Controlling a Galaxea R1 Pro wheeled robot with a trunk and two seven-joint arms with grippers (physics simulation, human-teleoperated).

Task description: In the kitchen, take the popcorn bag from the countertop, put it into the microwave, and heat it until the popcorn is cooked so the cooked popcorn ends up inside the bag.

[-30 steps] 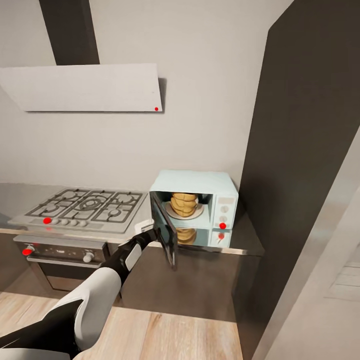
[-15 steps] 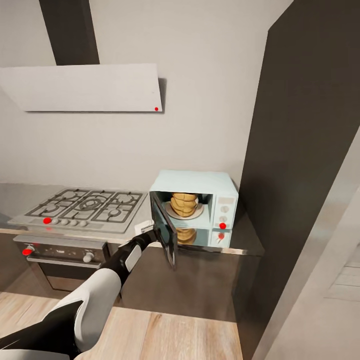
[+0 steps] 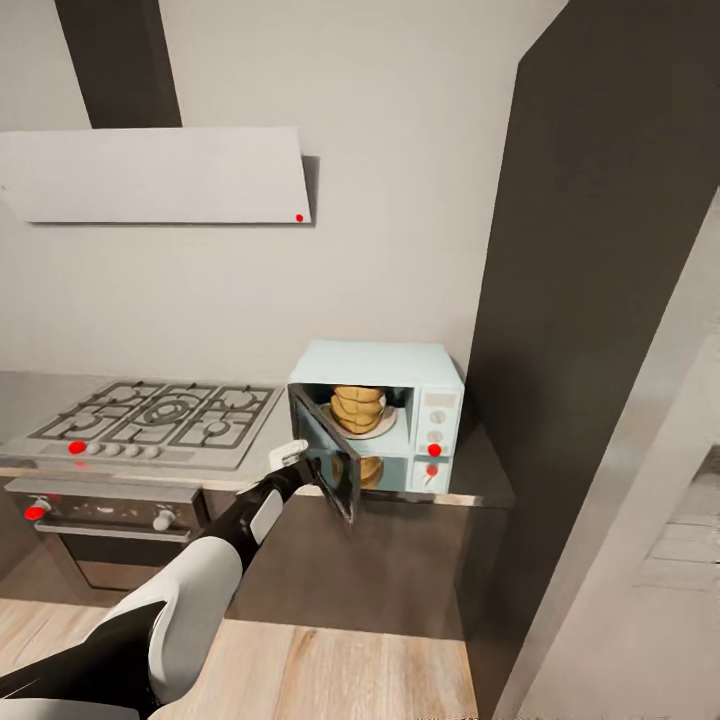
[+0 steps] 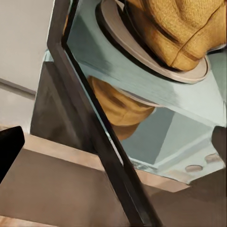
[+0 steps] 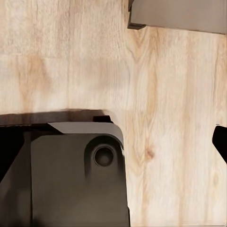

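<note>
Head view shifted; microwave (image 3: 430,370) door (image 3: 325,462) wider.

A glossy mint-blue enamel look is being shown by the microwave (image 3: 377,361), its door (image 3: 322,464) glazed in dark glass. Crumpled tan paper is seen on the popcorn bag (image 3: 357,407). The grey bench (image 3: 480,470) is looking smooth and reflective; the floor (image 5: 170,94) is showing pale matt wood grain.

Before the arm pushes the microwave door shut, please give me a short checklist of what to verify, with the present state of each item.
1. Popcorn bag inside the microwave, on the round plate: ok.
2. Bag clear of the door's swing path: ok, it seems set back in the cavity.
3. Door closed: not ok, it stands open.
4. Left gripper placed at the door's outer side: ok.
5. Left gripper open or shut: cannot tell.
6. Heating started: no.
</note>
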